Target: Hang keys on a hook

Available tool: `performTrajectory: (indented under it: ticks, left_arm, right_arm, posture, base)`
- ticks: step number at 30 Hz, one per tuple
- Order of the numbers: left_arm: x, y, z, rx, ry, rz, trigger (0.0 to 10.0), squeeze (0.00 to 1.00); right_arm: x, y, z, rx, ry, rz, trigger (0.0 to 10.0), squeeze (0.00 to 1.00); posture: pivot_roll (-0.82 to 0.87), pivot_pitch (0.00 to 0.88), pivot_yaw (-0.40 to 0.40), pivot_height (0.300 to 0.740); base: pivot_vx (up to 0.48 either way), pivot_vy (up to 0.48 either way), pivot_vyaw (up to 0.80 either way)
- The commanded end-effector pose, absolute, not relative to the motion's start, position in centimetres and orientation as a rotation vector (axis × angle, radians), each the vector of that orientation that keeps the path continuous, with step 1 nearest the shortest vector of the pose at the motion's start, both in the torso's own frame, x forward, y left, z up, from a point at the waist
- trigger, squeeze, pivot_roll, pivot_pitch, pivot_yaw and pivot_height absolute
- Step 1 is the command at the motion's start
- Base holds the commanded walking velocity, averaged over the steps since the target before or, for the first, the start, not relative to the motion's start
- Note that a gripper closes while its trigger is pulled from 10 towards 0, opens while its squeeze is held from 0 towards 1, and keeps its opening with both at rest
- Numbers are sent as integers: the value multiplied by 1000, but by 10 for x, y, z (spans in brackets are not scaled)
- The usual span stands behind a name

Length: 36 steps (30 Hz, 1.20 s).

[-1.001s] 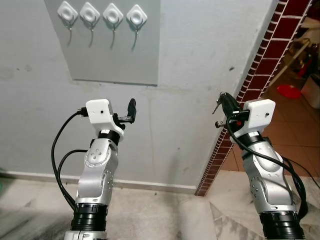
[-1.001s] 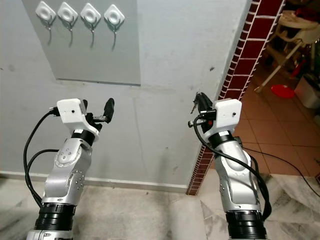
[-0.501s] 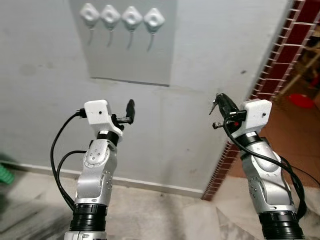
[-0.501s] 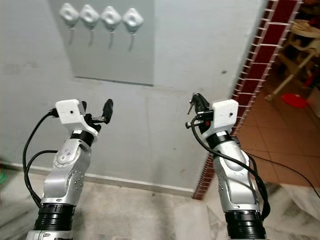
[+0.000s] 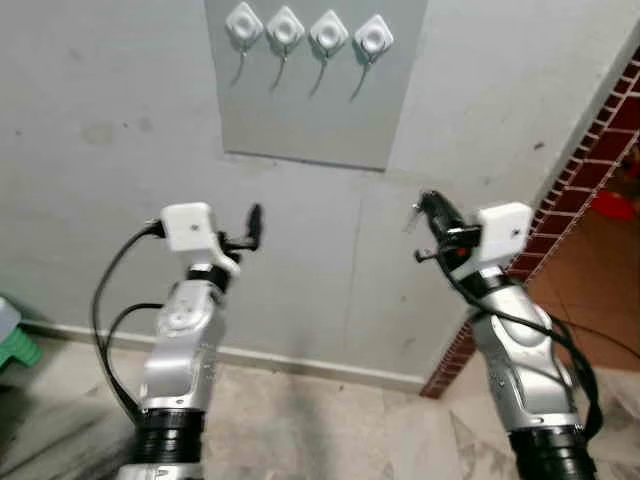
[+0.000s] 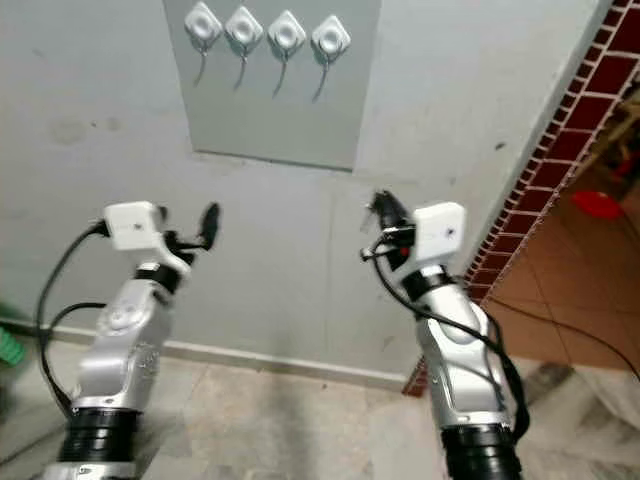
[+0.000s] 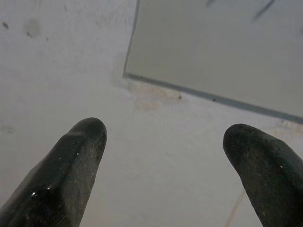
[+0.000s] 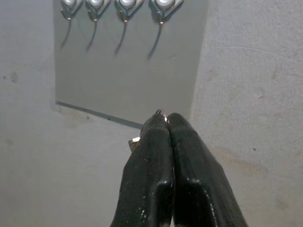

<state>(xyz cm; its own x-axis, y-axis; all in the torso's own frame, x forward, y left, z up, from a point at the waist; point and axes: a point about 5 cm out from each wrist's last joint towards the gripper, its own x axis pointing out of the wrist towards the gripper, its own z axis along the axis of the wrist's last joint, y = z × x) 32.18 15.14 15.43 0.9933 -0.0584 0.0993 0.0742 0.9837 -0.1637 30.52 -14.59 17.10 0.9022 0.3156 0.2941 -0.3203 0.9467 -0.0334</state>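
Note:
Four white hooks (image 5: 306, 28) sit in a row on a grey panel (image 5: 310, 115) high on the wall. My right gripper (image 5: 430, 205) is raised below and right of the panel, shut on the keys (image 8: 134, 141); only small metal bits poke out beside its fingers (image 8: 156, 161). In the right wrist view the hooks (image 8: 124, 4) are above the closed fingertips. My left gripper (image 5: 255, 220) is raised below the panel's left part. It is open with nothing between its fingers (image 7: 71, 165), facing the panel's lower corner (image 7: 130, 74).
A red brick-tiled wall edge (image 5: 590, 160) runs down on the right, with an orange tiled floor and a red object (image 5: 612, 203) beyond it. A green stool (image 5: 14, 345) stands at the lower left. A white skirting (image 5: 300, 362) meets the marble floor.
The camera has swung left, so the hook panel now sits more centred above both arms and the brick edge lies further right. Both arms keep the same raised pose.

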Motion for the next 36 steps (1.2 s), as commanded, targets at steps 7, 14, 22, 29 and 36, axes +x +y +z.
performTrajectory:
  ticks: [7, 14, 22, 29, 36]
  left_arm:
    - [322, 144, 154, -171, -83, -90, 10000, 0]
    - [322, 144, 153, -167, -74, -93, 10000, 0]
    - [321, 142, 153, -141, -72, -103, 10000, 0]
    - [321, 143, 155, -136, -80, -109, 10000, 0]
    - [320, 143, 156, -140, -90, -110, 10000, 0]
  right_arm:
    - [305, -150, 174, 20, -311, 315, 10000, 0]
    - [304, -150, 174, 22, -309, 313, 10000, 0]
    - [303, -152, 174, 22, -305, 306, 10000, 0]
    - [303, -152, 174, 25, -304, 305, 10000, 0]
    - [303, -152, 173, 25, -301, 306, 10000, 0]
  posture:
    - [-16, 7, -12, 740]
    - [-18, 12, -10, 740]
    - [-20, 23, -7, 740]
    - [-17, 29, -7, 740]
    - [-18, 31, -9, 740]
  base:
    - [0, 305, 0]
    - [0, 193, 0]
    - [0, 0, 0]
    - [0, 0, 0]
    - [167, 0, 0]
